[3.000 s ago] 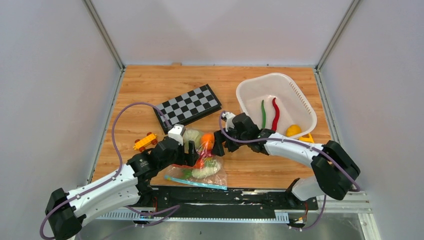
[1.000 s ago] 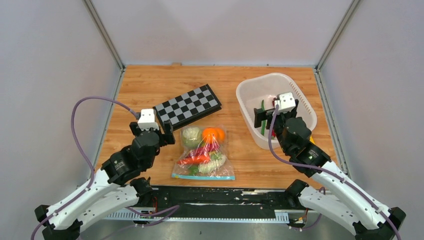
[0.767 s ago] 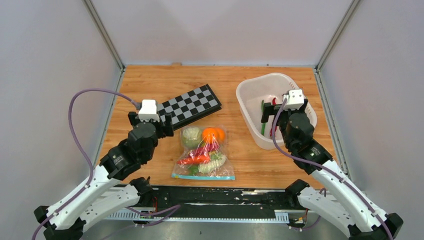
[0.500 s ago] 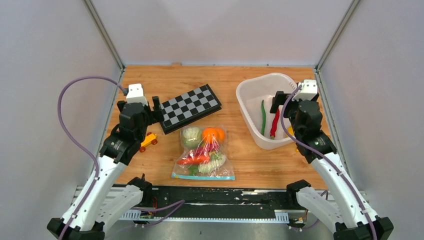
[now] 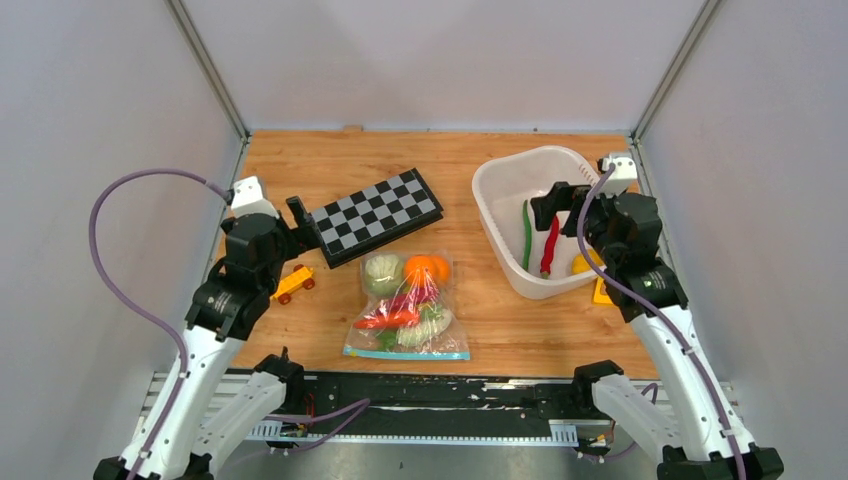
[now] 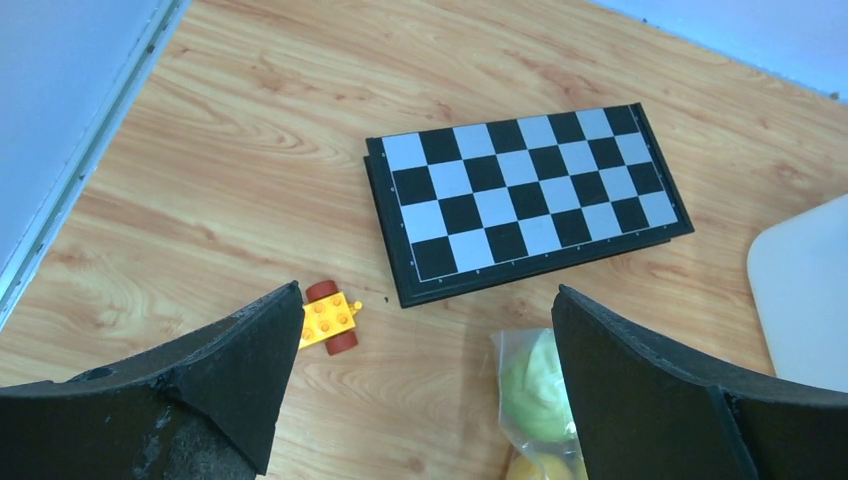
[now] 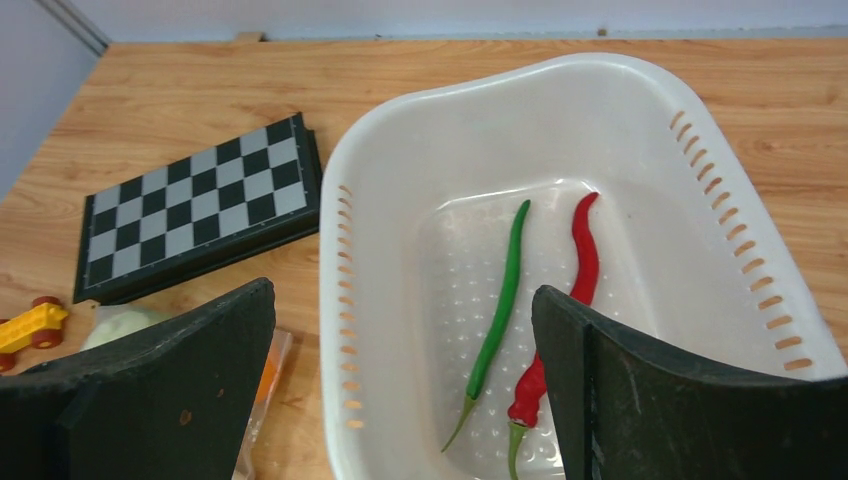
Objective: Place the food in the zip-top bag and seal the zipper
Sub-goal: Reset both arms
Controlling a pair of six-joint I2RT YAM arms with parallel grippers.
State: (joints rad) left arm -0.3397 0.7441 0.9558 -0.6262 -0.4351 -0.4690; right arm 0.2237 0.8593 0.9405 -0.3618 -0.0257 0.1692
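Observation:
The zip-top bag lies flat on the table's near middle, its teal zipper along the near edge. Inside it show a green cabbage, an orange, a red pepper and a white radish. A green pepper and a red pepper lie in the white basket. My left gripper hangs open to the left of the bag, holding nothing. My right gripper is open above the basket, the green pepper between its fingers far below.
A folded chessboard lies behind the bag. A yellow toy car sits left of the bag, under my left arm. A yellow piece shows in the basket beside my right arm. Walls close in the table on three sides.
Both arms have drawn back and risen from the bag, the left toward the left wall, the right over the basket's far right. The bag lies still.

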